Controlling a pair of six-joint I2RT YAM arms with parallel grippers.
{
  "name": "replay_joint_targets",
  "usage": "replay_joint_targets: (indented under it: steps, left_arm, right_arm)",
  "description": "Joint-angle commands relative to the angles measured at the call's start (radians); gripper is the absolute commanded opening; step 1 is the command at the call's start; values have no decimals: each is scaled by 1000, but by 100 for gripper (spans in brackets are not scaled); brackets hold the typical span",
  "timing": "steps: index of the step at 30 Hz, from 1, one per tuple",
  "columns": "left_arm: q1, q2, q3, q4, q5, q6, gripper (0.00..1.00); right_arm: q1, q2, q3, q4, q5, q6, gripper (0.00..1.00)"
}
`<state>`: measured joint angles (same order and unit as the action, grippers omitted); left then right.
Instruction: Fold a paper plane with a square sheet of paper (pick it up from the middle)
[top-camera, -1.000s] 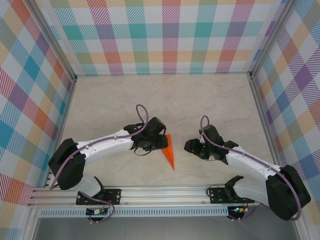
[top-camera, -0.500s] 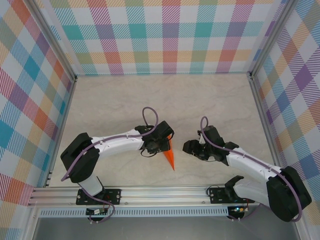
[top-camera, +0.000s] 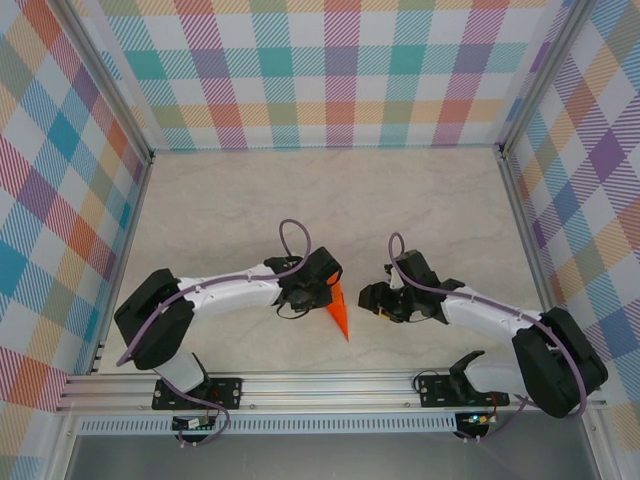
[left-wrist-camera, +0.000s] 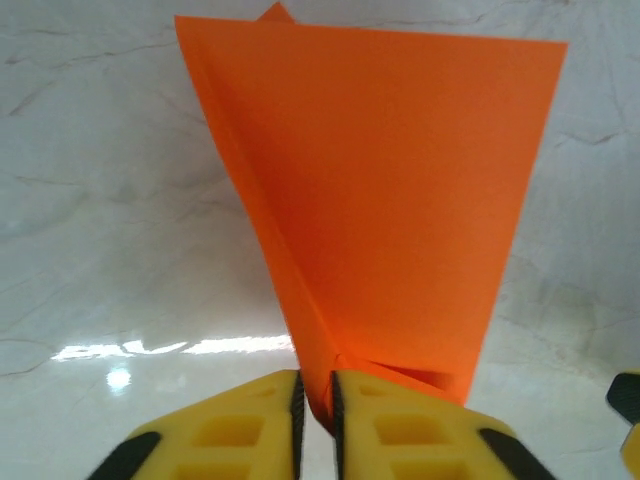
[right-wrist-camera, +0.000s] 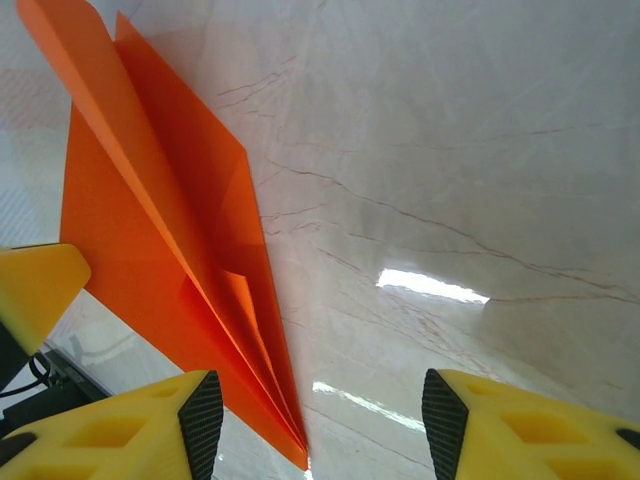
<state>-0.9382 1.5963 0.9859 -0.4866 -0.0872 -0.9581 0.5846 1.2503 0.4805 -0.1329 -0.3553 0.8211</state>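
Pinching with the yellow fingers (left-wrist-camera: 230, 435) of the left gripper (left-wrist-camera: 317, 405), drawing them almost together on a raised crease of the folded sheet of paper (left-wrist-camera: 400, 200) and pressing the fold from both sides with the black pads. Clamping a sheet no longer flat or square: bright orange, plain and unmarked, folded into a long pointed wedge with layered flaps meeting along a sharp central ridge. Narrowing toward the clamped fingers in the left wrist view, widening away from them over the pale marbled table (left-wrist-camera: 100, 200), and showing a small tucked flap just beside the grip. Appearing from above as a slim orange triangle (top-camera: 339, 316) just right of the left gripper (top-camera: 322, 296), between the two wrists, pointing its tip toward the near edge of the table. Hovering beside it with the right gripper (right-wrist-camera: 315, 425), spreading those fingers (right-wrist-camera: 520, 430) wide and grasping nothing. Catching the same sheet (right-wrist-camera: 140, 240) from the right wrist as two overlapping orange blades tapering to a fine point low in the gap between the open fingers, clear of both pads there.
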Motion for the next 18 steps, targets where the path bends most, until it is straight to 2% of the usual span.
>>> replay_joint_targets:
  steps: [1,4,18]
  left_arm:
    - [22,-57,-40,20,5,5,9]
    - [27,-80,-73,36,9,7,5]
    - [39,-101,-93,49,16,23,4]
  right_arm:
    - [22,35,50,43,-34,-27,57]
    - [44,72,75,49,-36,-32,57]
    - [116,247,163,135,-93,-57,60]
